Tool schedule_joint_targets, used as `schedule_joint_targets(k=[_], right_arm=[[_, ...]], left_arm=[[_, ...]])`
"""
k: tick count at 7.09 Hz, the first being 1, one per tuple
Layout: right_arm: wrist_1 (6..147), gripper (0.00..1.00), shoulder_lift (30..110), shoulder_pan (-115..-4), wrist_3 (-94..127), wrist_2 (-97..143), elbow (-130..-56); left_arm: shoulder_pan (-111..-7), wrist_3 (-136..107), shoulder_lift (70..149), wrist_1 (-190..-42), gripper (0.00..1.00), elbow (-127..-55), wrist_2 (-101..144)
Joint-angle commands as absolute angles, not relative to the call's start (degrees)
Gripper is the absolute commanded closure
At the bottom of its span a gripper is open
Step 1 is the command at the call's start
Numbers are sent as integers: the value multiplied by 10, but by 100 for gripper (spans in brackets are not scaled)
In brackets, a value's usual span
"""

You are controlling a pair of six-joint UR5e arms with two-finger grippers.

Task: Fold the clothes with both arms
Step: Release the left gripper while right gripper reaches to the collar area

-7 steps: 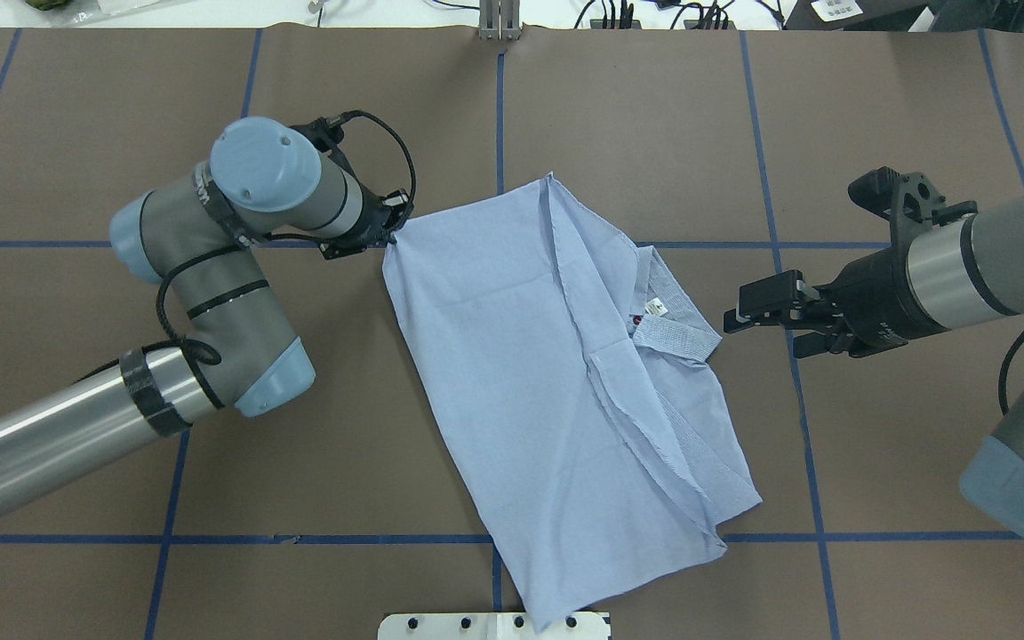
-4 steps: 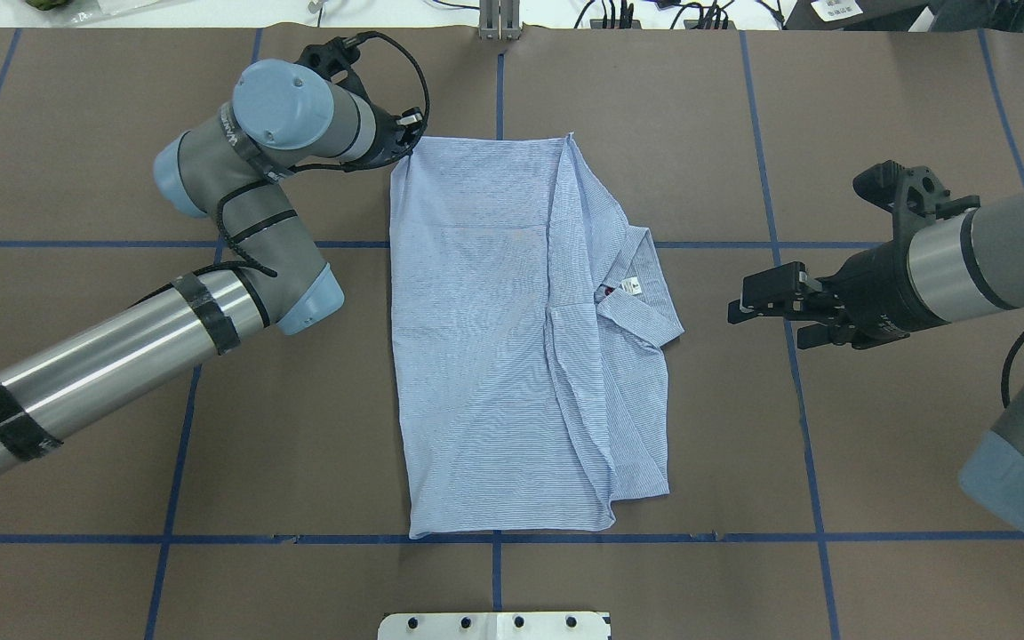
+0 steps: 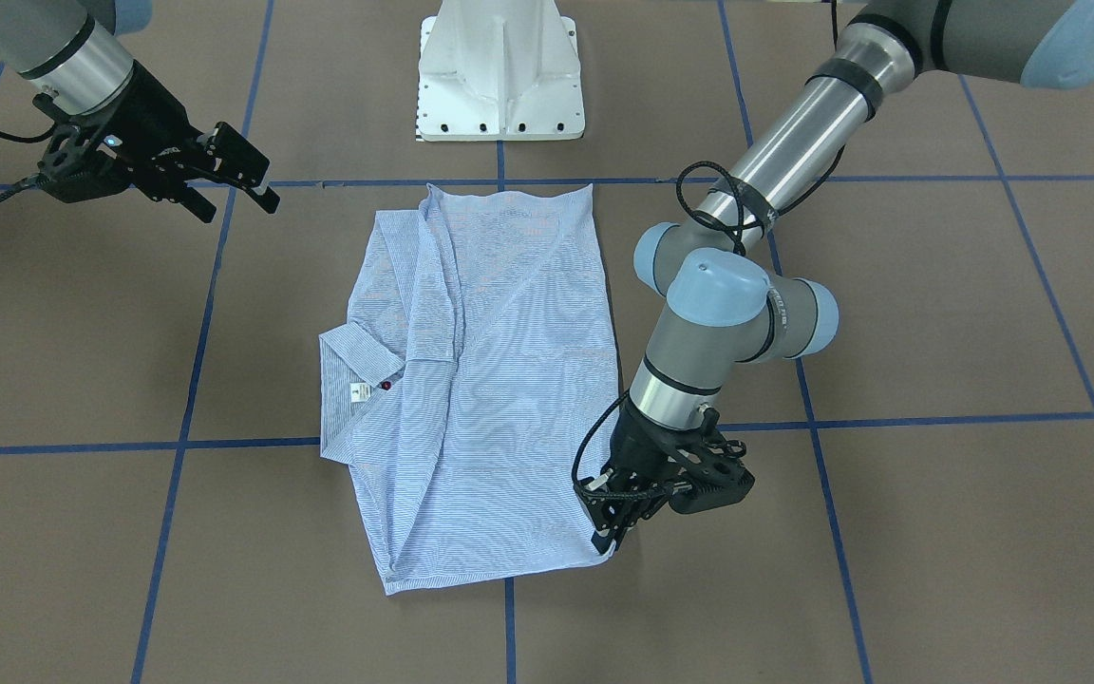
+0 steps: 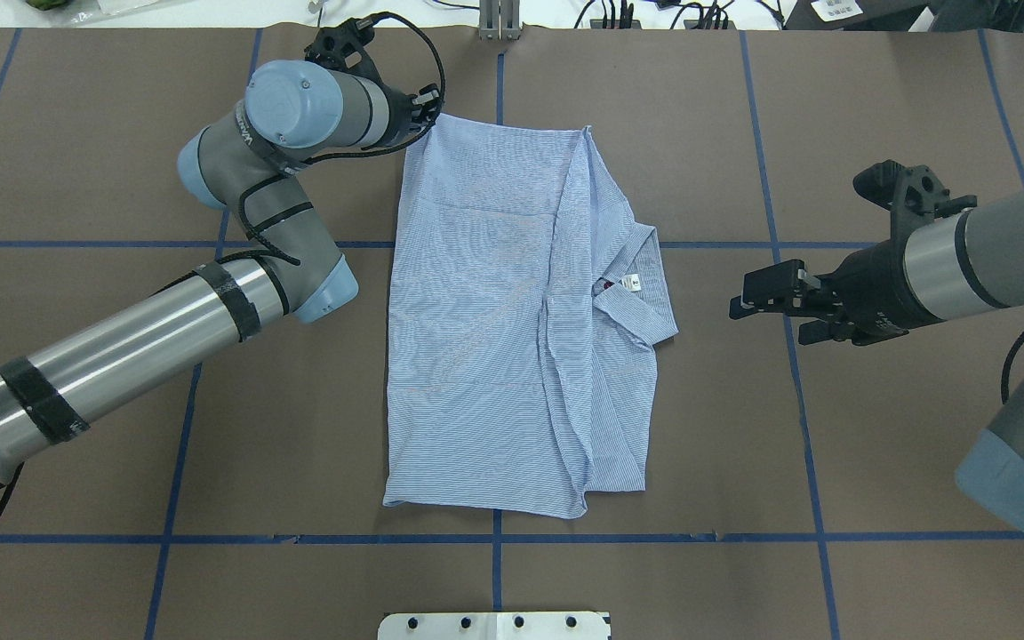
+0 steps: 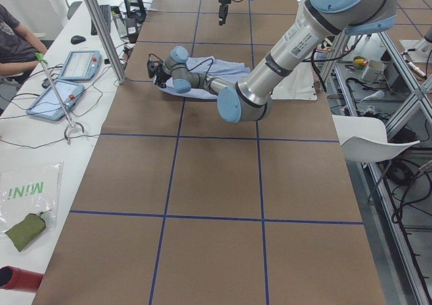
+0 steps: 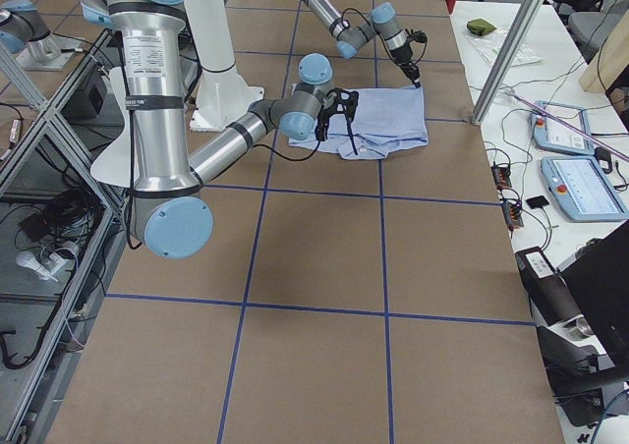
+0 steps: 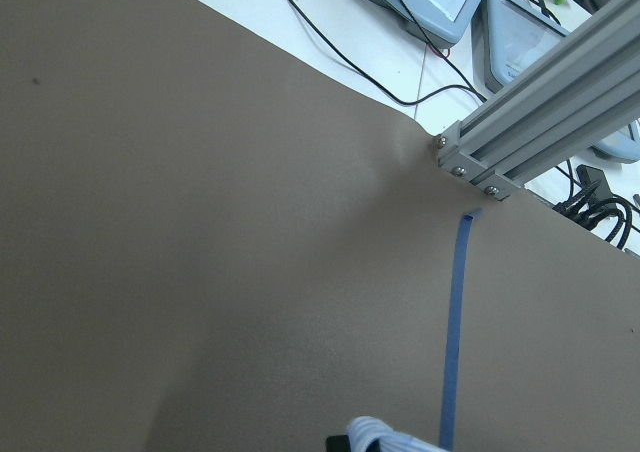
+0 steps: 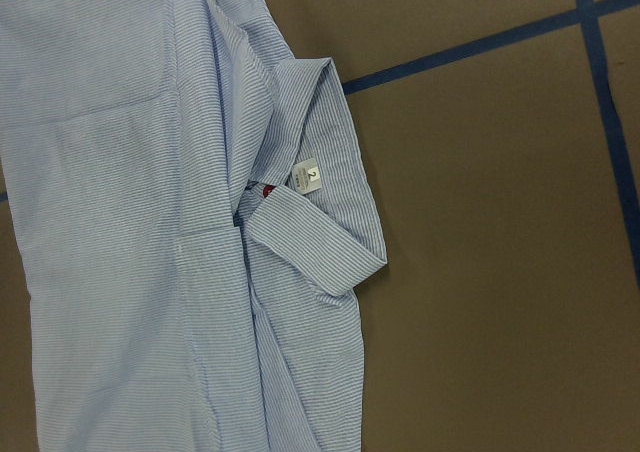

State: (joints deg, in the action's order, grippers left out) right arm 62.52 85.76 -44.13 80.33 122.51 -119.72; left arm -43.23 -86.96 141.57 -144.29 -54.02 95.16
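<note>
The light blue striped shirt (image 4: 494, 311) lies flat in the middle of the table, folded lengthwise, its collar (image 4: 645, 293) and white neck label (image 4: 629, 283) on the right side. My left gripper (image 4: 428, 111) is shut on the shirt's far left corner, low at the table; in the front-facing view this gripper (image 3: 609, 537) pinches that corner. A bit of fabric (image 7: 385, 437) shows at the bottom of the left wrist view. My right gripper (image 4: 739, 307) hovers open and empty to the right of the collar, apart from it. The right wrist view looks down on the collar (image 8: 320, 232).
The white pedestal base (image 4: 494, 625) stands at the near edge. An aluminium post (image 4: 499, 22) and cables (image 4: 619, 13) line the far edge. Tablets (image 5: 81, 65) and a seated person (image 5: 13, 35) are beyond that edge. Blue tape lines (image 4: 779, 267) cross the brown table cover.
My left gripper pulled the shirt's corner toward the far edge. The shirt slid off the near edge and swung from slanted to square with the table. The right arm barely moved.
</note>
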Motion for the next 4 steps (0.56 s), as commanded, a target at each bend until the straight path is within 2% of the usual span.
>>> schedule_joint_targets(k=[1, 2, 4], right_arm=[[629, 0, 839, -421, 802, 1181, -1177], [640, 0, 811, -406, 802, 1160, -1154], [824, 0, 696, -363, 733, 1097, -1144]], left_arm=[[-435, -848, 1394, -1438, 0, -567, 959], [-438, -847, 1345, -1436, 0, -626, 977], [-444, -827, 1241, -1422, 0, -762, 1021]])
